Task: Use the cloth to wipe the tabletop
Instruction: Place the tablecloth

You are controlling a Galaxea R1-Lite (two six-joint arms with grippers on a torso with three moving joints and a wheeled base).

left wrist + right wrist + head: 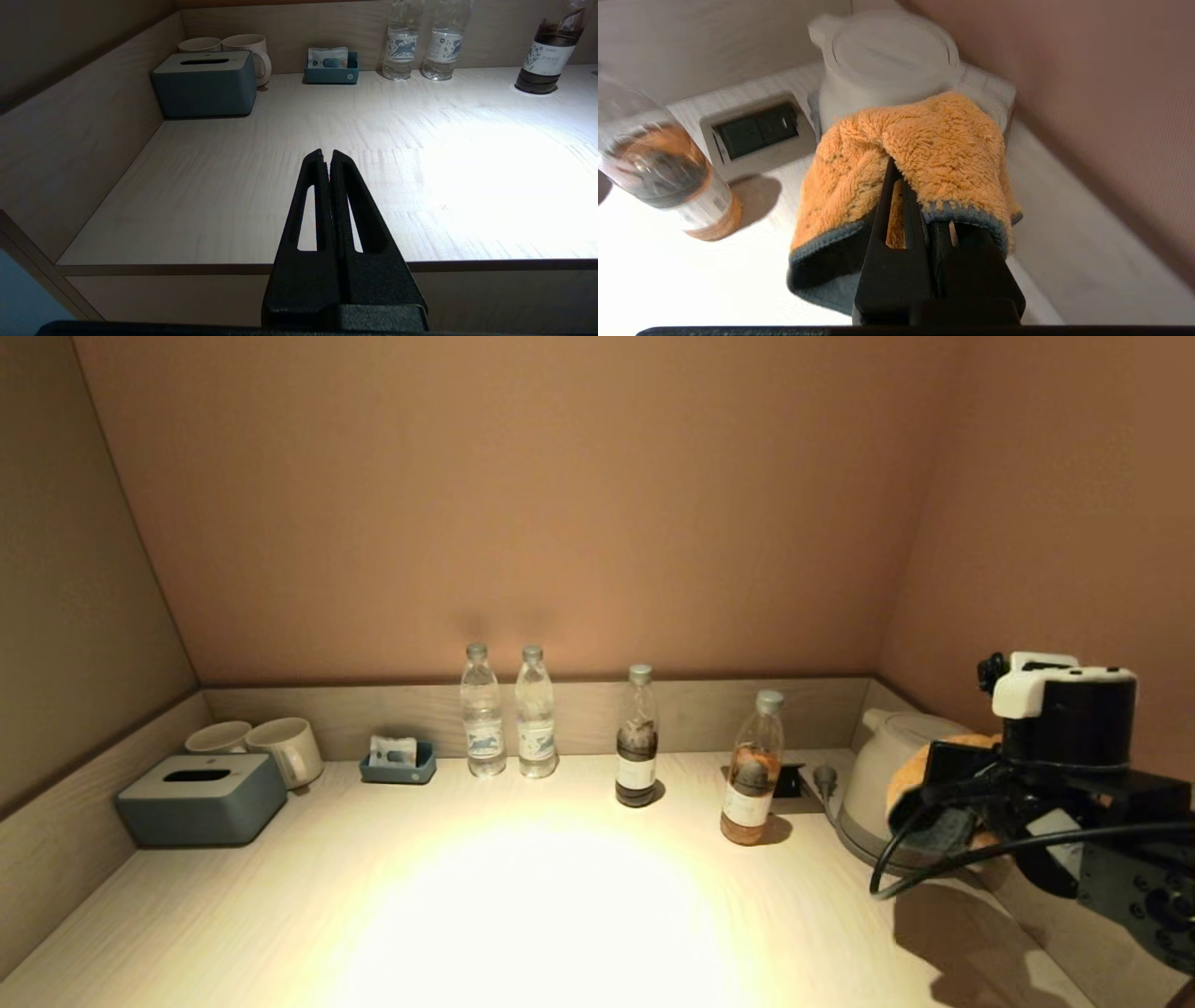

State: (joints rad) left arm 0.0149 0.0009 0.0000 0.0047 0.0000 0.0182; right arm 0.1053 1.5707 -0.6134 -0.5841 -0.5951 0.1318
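Orange microfibre fills the right wrist view: the cloth hangs bunched from the right gripper, whose fingers are clamped together on its grey-edged fold, raised above the tabletop near the back right corner. Directly beyond the hanging cloth stands a white kettle, close enough that the cloth overlaps its front in that view; whether they touch cannot be told. Beside the kettle, a dark socket panel is set into the surface, and a bottle with an orange-brown drink stands just beside that panel, towards the middle. A darker bottle stands further along, then two clear water bottles side by side against the back rim. A small blue tray with sachets, two pale mugs and a grey-blue tissue box occupy the back left corner. The left gripper is held off the front edge of the table, fingers pressed together on nothing.
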